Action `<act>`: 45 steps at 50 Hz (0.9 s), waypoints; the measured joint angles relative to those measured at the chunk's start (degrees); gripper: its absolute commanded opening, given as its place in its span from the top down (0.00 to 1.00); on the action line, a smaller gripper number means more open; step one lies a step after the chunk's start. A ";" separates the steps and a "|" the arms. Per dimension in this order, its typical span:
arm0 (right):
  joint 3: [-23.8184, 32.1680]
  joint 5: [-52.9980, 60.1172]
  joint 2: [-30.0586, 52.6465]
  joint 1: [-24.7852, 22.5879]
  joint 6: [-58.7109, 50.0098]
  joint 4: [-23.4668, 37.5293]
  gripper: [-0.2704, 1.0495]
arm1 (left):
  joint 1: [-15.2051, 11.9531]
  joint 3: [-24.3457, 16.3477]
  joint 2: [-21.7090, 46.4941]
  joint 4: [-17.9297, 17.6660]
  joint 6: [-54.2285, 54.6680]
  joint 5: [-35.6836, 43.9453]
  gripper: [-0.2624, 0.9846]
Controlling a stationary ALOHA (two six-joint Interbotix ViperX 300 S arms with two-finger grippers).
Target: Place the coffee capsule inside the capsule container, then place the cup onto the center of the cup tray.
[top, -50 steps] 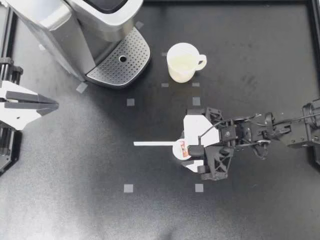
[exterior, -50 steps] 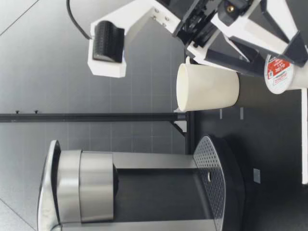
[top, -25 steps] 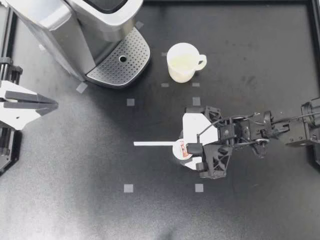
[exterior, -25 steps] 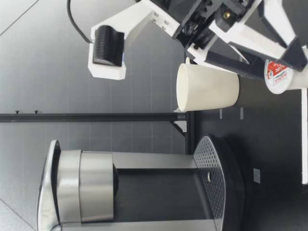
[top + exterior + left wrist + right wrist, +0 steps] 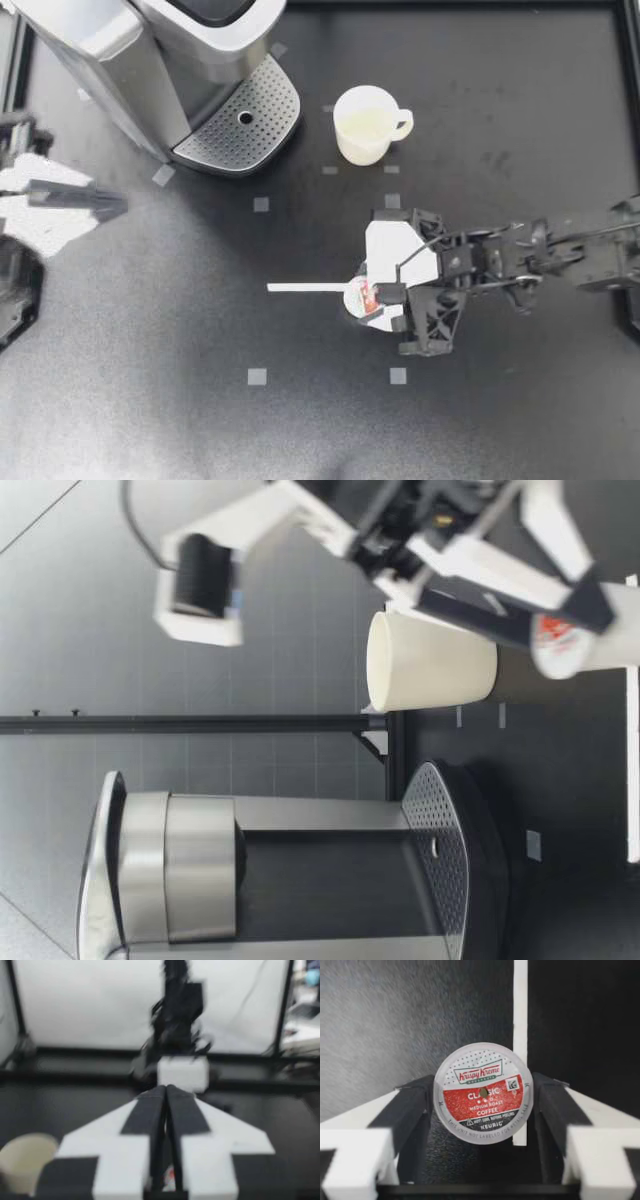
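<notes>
Near-middle of table: right gripper point(image 5: 388, 308) is clamped on the coffee capsule point(image 5: 357, 299). Its fingers point(image 5: 410, 1110) stand wide, one pad on each side of the rim, w/ the lid turned back toward the wrist camera. Can't tell if the capsule's base touches the table. A white strip point(image 5: 305, 288) lies flat just left of it, running left-right.

Left edge, slightly farther: left gripper point(image 5: 108, 205) has its fingers pressed together w/ nothing btwn them, pointing right.

Farther: cup point(image 5: 365, 122) stands upright, handle to the right, almost straight beyond the capsule and well apart from it. Just left of the cup is the cup tray point(image 5: 240, 115), bare, at the foot of the coffee machine point(image 5: 120, 50) in the far-left corner.

Judgement: capsule step is in hand, cup step not yet begun. The container should be in the machine's top, i.e. far and left of the capsule, a diagonal across the table. The cup sits right of that line, so prob. clear of the capsule, though the arm behind it may pass close. Left arm is nearer the machine, but the right one has the capsule. Can't tell whether the container is open.
</notes>
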State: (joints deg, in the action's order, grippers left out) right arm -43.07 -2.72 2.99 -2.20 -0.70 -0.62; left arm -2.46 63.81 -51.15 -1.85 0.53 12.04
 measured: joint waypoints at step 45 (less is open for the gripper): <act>-7.21 6.77 -11.07 0.00 -8.96 0.18 0.37 | 2.81 -54.58 42.45 37.88 13.36 -82.88 0.72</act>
State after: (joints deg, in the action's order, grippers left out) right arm -50.27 4.04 -8.09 -2.20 -9.67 -0.44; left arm 0.35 9.23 -8.70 36.04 13.89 -70.84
